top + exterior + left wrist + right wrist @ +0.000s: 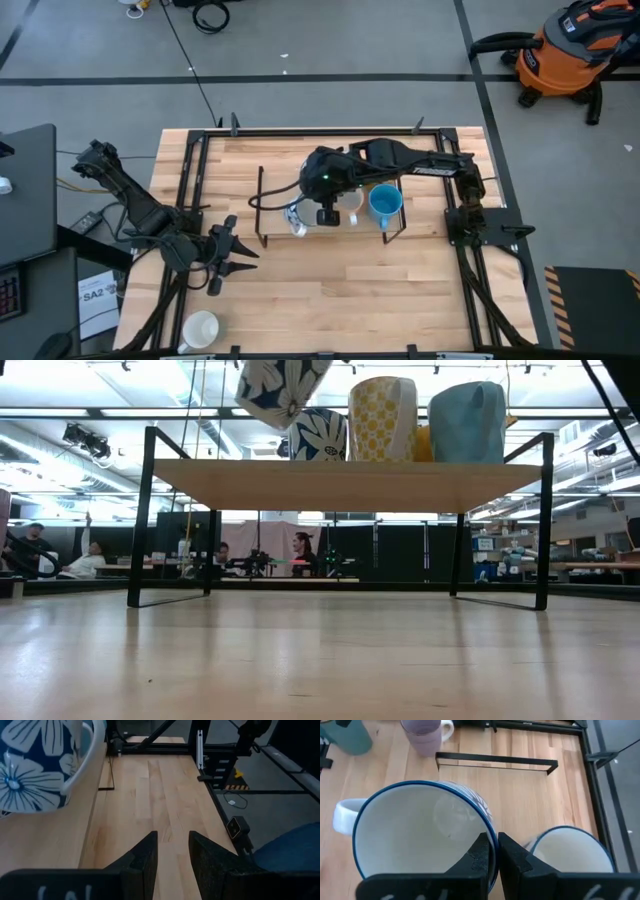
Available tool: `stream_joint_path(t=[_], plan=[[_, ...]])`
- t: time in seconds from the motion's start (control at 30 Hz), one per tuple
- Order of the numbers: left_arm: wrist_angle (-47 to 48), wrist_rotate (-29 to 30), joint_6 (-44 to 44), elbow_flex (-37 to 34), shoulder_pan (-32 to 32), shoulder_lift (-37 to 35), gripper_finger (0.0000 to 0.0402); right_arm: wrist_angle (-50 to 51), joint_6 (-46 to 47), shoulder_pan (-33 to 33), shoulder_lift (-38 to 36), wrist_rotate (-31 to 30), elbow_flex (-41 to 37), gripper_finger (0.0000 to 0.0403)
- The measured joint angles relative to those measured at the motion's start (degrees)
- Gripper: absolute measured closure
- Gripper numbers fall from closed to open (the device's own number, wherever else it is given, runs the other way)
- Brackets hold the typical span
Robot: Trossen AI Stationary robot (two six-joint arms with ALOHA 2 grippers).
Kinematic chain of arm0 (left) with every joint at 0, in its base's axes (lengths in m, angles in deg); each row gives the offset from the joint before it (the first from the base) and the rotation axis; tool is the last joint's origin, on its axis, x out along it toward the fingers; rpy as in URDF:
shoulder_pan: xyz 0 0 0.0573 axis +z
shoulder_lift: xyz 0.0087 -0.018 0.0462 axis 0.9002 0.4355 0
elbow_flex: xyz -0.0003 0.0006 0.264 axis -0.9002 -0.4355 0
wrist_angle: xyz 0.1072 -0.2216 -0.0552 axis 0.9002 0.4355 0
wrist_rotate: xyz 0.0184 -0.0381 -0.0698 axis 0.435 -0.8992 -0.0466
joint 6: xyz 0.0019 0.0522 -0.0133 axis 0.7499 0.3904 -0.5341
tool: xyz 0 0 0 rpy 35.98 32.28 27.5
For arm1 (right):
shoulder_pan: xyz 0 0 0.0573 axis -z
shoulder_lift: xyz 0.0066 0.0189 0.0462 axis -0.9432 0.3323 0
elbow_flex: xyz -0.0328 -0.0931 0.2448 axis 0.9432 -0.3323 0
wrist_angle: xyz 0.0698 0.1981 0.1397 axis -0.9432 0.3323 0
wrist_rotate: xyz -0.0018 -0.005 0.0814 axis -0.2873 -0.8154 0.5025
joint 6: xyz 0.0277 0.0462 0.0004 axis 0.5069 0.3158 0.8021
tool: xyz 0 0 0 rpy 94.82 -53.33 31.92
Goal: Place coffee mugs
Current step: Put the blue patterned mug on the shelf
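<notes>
A low rack with a wooden top (340, 485) stands mid-table. On it are a blue floral mug (322, 436), a yellow patterned mug (382, 418) and a light blue mug (467, 422). My right gripper (495, 855) is shut on another blue floral mug (278, 385), which is tilted above the rack's left part. In the high view the right gripper (326, 212) is over the rack. My left gripper (172, 852) waits open at the table's left, holding nothing. A white-lined mug (35, 767) stands near it on the table. My right gripper holds the floral mug by its blue rim (492, 832), on the side opposite the white handle (344, 815). One finger (479, 856) is inside the mug and the other (514, 862) outside. The fingers come slanting down from above. The mug hangs tilted, clear of the rack top.
A purple mug (425, 735) and a teal mug (345, 737) stand beyond the held one, and a blue-rimmed mug (570, 852) sits right beside it. A white-lined mug (200, 330) is at the table's near left. The near half of the table (350, 300) is bare wood.
</notes>
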State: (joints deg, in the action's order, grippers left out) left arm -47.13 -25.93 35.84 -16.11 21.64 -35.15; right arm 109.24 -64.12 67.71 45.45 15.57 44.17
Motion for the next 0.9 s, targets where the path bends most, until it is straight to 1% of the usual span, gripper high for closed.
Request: stream_joint_path(t=[0.33,0.53,0.9], plan=[[0.0,0.0,0.0,0.0,0.0,0.0,0.0285,2.7,-0.2,0.8,0.9,1.8,0.0,0.0377],[0.0,0.0,-0.1,0.0,0.0,0.0,0.0285,4.4,-0.2,0.8,0.8,1.8,0.0,0.0377],[0.0,0.0,-0.1,0.0,0.0,0.0,0.0285,2.1,-0.1,0.8,0.7,2.0,-6.4,0.0377]])
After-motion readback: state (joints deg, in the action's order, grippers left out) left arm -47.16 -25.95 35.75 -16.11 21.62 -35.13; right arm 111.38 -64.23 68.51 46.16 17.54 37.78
